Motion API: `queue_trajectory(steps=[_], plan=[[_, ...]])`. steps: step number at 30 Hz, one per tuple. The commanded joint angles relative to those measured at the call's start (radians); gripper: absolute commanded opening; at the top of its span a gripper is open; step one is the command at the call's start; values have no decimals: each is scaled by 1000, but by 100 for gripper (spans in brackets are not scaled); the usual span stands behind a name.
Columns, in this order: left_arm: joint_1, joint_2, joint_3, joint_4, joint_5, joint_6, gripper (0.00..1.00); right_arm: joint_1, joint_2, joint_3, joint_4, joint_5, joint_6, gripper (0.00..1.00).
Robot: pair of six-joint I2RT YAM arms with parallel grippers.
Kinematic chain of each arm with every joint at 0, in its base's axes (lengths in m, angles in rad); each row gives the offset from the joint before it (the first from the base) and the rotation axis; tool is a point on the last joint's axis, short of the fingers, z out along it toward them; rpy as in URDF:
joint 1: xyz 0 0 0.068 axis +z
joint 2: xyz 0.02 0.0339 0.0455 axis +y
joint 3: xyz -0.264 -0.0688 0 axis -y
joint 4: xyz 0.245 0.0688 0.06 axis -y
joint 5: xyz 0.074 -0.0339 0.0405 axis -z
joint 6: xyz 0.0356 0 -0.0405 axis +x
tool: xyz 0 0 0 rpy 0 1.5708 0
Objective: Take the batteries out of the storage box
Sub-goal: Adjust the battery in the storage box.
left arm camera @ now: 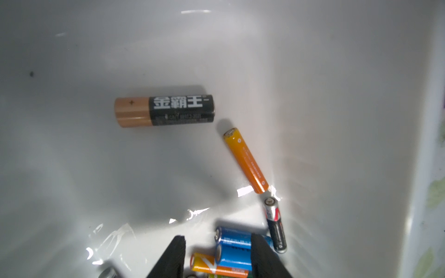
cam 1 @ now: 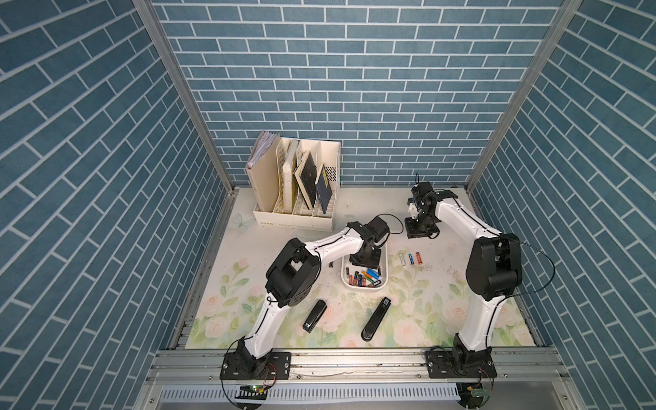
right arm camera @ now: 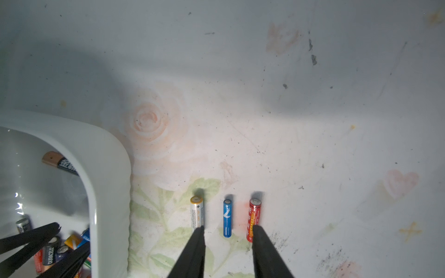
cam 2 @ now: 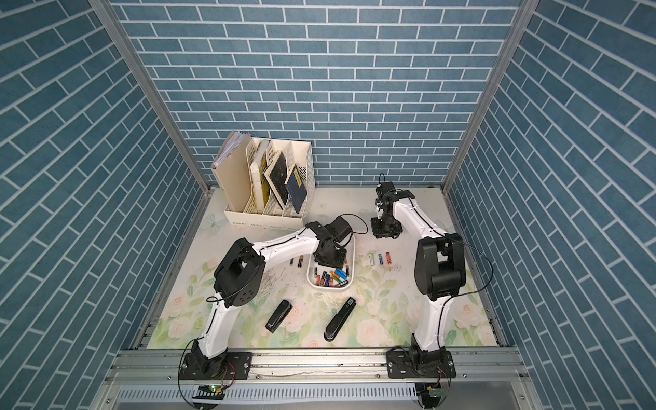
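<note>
The left tool (left arm camera: 218,235) is lowered inside the storage box (left arm camera: 337,108), jaws parted and gripping nothing. Two blue cells (left arm camera: 236,250) lie crosswise under its tips, likely the next pick. Ahead of it, a black-and-copper cell (left arm camera: 163,110) rests alone on bare white floor, with room for jaws on every side. A slim orange cell (left arm camera: 245,161) and a black cell (left arm camera: 275,226) hug the box wall, leaving little space for a finger there. Most batteries (cam 1: 365,278) lie heaped beneath and behind this tool.

The right tool (right arm camera: 228,227) hangs over the tabletop (right arm camera: 313,120), jaws apart and empty. Just ahead of its tips, three cells (right arm camera: 227,216) lie side by side without touching, seemingly lined up after removal. The box's rounded corner sits close on one side of this tool. On the other side there is open tabletop.
</note>
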Motion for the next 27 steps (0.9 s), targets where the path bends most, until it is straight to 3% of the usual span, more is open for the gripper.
queue_trajectory(steps=[1,8,27], plan=[[-3,-9,11,-53,-44,-2,50,1,-7,-11,-18,-7,-10,36],[-3,-34,-2,-102,-86,-9,49,1,-8,-19,-13,-9,-9,36],[-4,-74,-98,-121,-106,-41,33,1,-7,-22,-11,-19,-23,36]])
